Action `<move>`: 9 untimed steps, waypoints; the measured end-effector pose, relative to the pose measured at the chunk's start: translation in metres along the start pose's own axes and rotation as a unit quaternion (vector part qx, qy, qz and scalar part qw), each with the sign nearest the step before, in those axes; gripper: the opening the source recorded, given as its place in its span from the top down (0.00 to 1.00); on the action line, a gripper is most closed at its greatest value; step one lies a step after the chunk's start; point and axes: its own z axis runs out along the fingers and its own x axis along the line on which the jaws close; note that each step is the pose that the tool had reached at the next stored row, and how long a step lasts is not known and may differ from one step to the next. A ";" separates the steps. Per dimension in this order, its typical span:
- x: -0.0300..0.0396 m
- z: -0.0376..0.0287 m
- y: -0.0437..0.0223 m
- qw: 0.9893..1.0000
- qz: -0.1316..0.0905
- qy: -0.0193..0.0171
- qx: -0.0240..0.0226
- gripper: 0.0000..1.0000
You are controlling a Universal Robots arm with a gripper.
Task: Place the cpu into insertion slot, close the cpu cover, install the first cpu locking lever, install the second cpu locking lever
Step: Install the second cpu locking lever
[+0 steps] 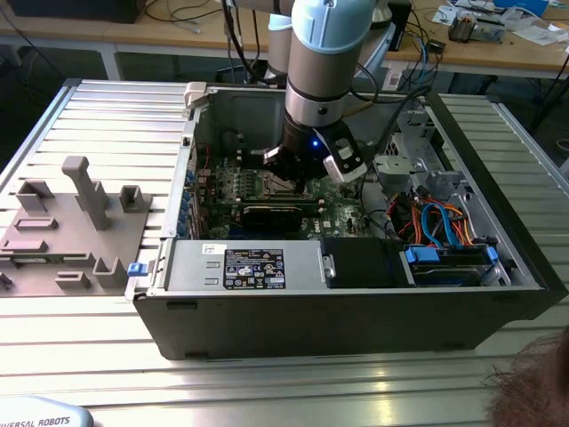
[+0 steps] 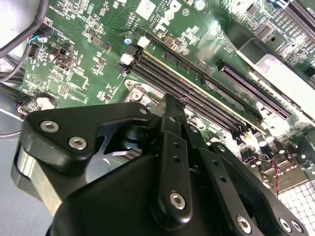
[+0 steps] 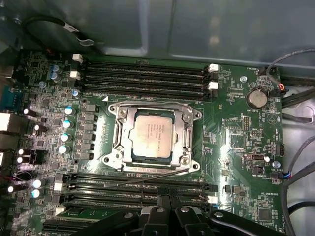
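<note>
Cpu (image 3: pixel 151 133) lay seated in the insertion slot (image 3: pixel 114 156) beneath the lowered cpu cover (image 3: pixel 186 132). One thin locking lever (image 3: pixel 157 177) stood loose along the socket's edge, so the lever step seemed in hand, calling for a press down under its hook. The gripper (image 3: pixel 170 200), fingers drawn together and holding nothing, hovered near the lever over the memory slots (image 3: pixel 142 189); the case walls (image 3: pixel 221 29) stood well apart.

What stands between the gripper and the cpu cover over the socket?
The loose thin locking lever. In the first wrist view the cpu cover lies flat around the cpu, with the lever, board and memory slots between it and the gripper.
</note>
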 end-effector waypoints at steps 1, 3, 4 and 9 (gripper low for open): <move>0.0001 0.0003 0.0000 1.000 0.000 0.000 0.000 0.89; 0.0004 0.0008 -0.0001 1.000 0.000 0.000 0.000 0.89; 0.0005 0.0010 -0.0001 1.000 0.000 0.000 0.000 0.89; 0.0010 0.0020 -0.0003 1.000 0.000 0.000 0.000 0.89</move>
